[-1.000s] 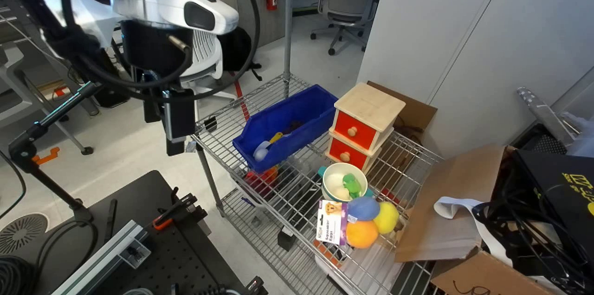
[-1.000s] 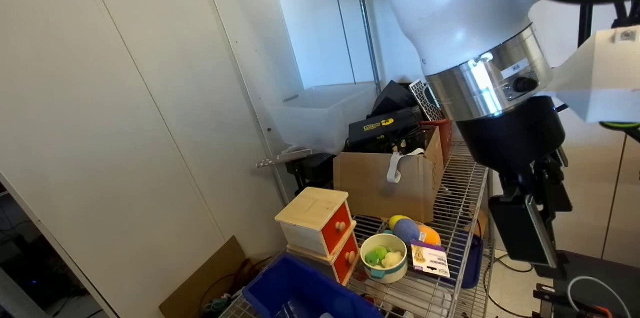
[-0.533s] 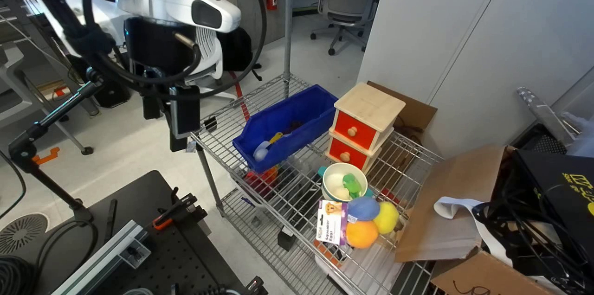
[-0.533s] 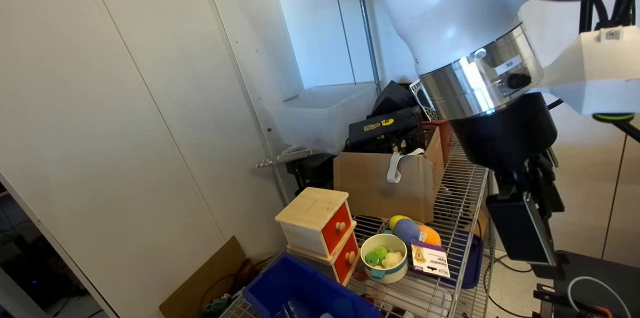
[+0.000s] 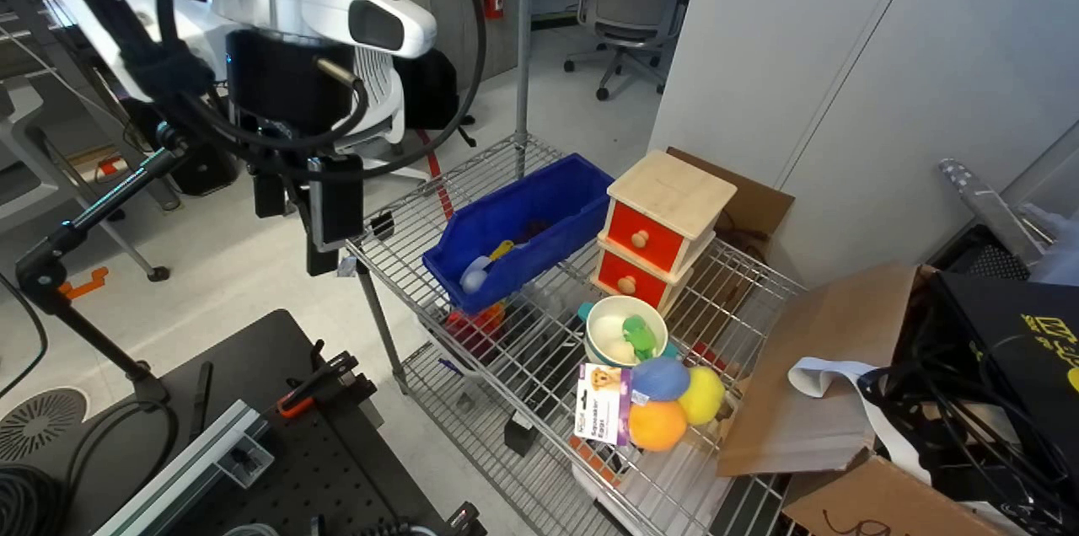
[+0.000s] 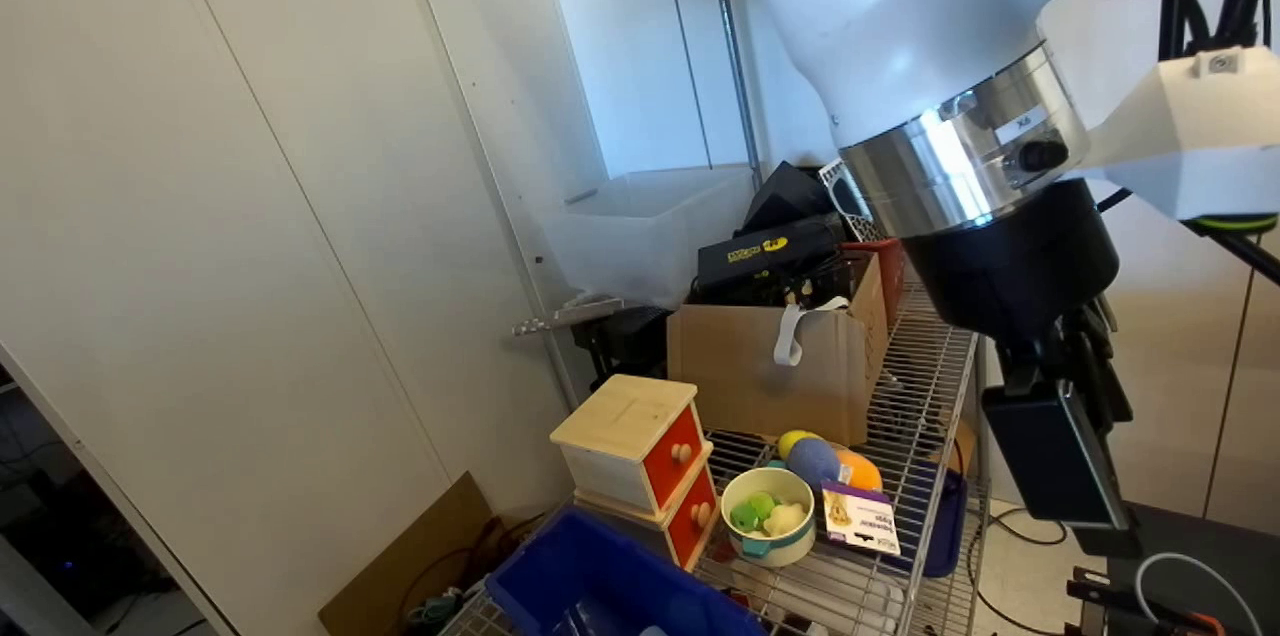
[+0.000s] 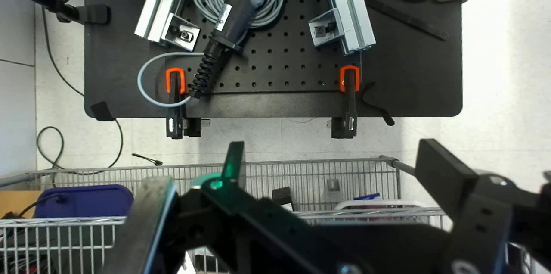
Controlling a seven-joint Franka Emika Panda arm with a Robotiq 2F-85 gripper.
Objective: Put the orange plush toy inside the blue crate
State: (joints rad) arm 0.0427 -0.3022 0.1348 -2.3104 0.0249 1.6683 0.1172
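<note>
Gripper (image 5: 305, 226) wide, orange toy (image 5: 658, 426) well apart, seemingly against card (image 5: 598, 403).

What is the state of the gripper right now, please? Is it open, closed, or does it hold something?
Gripper: open, jaws apart, holding nothing.

The blue crate (image 5: 548, 249) looks like smooth plastic with a faint sheen. The orange plush toy (image 5: 658, 426) shows a matt, cloth-like surface (soft to the eye, at least), while the printed card (image 5: 596, 412) looks like paper. The drawer box (image 5: 672, 189) is pale, smooth wood; the bowl (image 6: 795, 546) has a smooth, lightly glossy wall. Shiny metal wire makes the shelf (image 6: 925, 341). In an exterior view, the carton (image 5: 775, 426) at right is dull cardboard, and the desk (image 5: 270, 342) at near left is matt black.
</note>
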